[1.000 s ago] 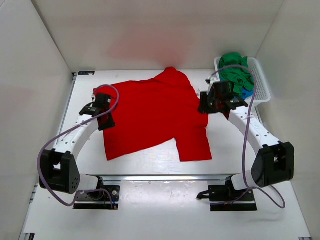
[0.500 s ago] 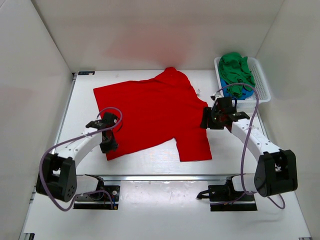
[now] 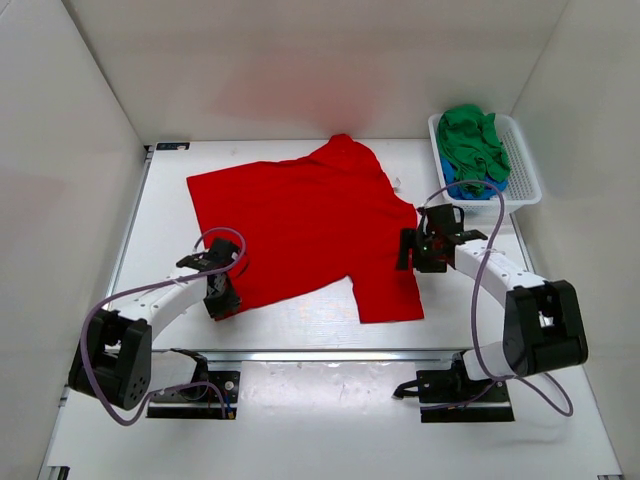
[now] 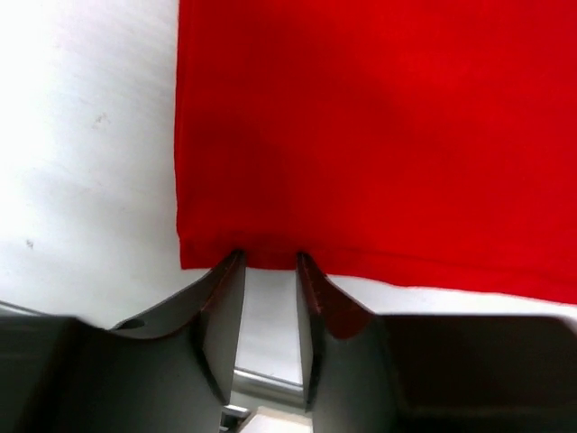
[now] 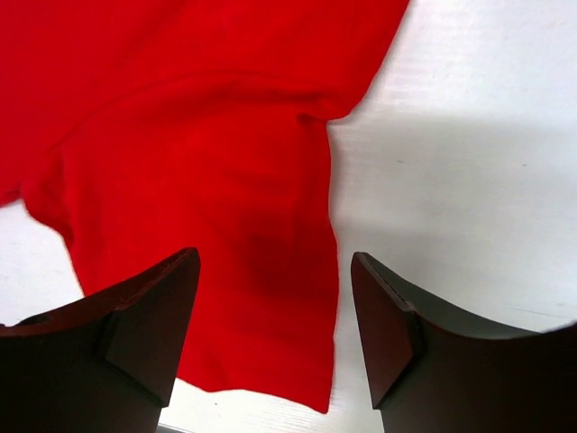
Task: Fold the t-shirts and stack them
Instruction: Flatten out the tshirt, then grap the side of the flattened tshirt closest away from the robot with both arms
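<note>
The left gripper (image 4: pixel 270 262) holds its jaws narrow, a slim strip of bare table (image 3: pixel 160 230) showing between them. Their tips sit right at the near edge of the red t-shirt (image 3: pixel 300 230), at its near-left corner. Nothing looks pinched, though the wrist view is too tight to rule out the tips touching the hem.

The right gripper (image 5: pixel 275 257) has its jaws wide and empty. They straddle a band of red cloth that runs from far to near beneath them, and the cloth's right edge lies inside the gap.

The shirt is spread flat across the middle of the table. Its long axis runs left to right, with the straight hem at the left and what appears to be a sleeve at the near right. So the cloth lies just far of the left jaws and directly under the right ones — each arm is nearest its own near corner.

The green t-shirt (image 3: pixel 470 140) and blue t-shirt (image 3: pixel 465 187) are bunched in the white basket (image 3: pixel 527 165) at the far right — well apart from the left arm but close to the right one.
</note>
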### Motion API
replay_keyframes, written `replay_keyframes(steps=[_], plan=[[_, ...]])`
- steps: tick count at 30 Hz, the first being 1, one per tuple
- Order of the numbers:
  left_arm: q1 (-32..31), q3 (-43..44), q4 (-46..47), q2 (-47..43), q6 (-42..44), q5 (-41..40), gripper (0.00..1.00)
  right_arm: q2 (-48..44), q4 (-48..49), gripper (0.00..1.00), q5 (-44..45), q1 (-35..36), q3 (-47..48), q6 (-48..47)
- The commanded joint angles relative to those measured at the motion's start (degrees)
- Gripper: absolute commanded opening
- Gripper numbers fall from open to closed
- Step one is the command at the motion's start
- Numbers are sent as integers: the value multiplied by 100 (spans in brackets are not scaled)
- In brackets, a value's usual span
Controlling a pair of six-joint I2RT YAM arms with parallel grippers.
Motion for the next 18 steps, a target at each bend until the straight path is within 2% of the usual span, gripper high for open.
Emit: replay_keyframes(steps=[1,2,3,4,6,7,8,9,10,13,18], plan=[[66,-22,277,-67,-116,-189,34,234,125,66,233,115,-21,243],[75,-31,329,-92,-125,-294,29,243,115,66,321,202,-3,235],[66,-66,407,-93,-81,-277,12,269,-59,65,479,307,-21,348],[118,-144,417,-101,-55,-242,2,261,-130,66,576,352,-64,471],[154,-198,522,-137,-89,-207,0,261,-131,61,516,413,-240,603],[154,-233,523,-163,-46,-216,0,270,-61,50,402,431,-319,665],[180,-207,531,-128,-19,-251,0,296,-113,30,305,396,-424,648],[163,-189,462,-145,-2,-260,0,287,-122,17,278,379,-434,674],[163,-128,426,-172,16,-277,0,279,-192,0,235,405,-486,700],[233,-14,295,-365,60,-295,0,-72,-402,0,392,571,-539,840],[408,338,-21,-821,244,-155,0,-1195,-921,0,428,756,-434,1113]])
